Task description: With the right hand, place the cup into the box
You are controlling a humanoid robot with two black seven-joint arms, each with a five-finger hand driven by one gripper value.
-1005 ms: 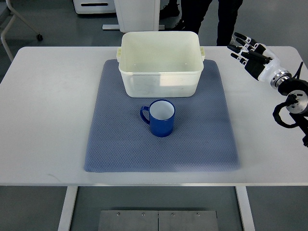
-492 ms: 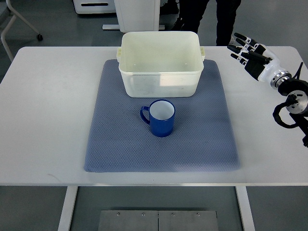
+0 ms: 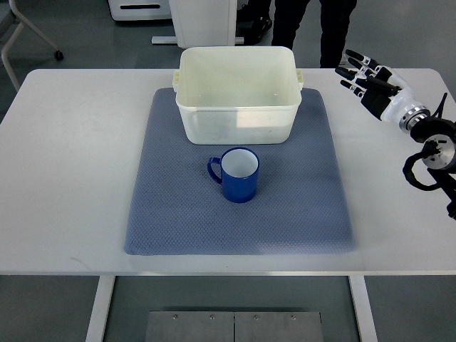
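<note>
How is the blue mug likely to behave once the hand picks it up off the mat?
The blue mug looks rigid and glossy, so probably a bit slippery for the fingers. It appears empty, so likely fairly light with nothing to spill. Standing upright on the textured mat, it should not roll, though a side nudge might tip it. The right hand is open, well away.

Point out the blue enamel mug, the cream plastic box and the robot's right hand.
blue enamel mug (image 3: pixel 239 187): top view, outer wall.
cream plastic box (image 3: pixel 237 123): top view, near wall.
right hand (image 3: pixel 371 80): top view, palm.
</note>
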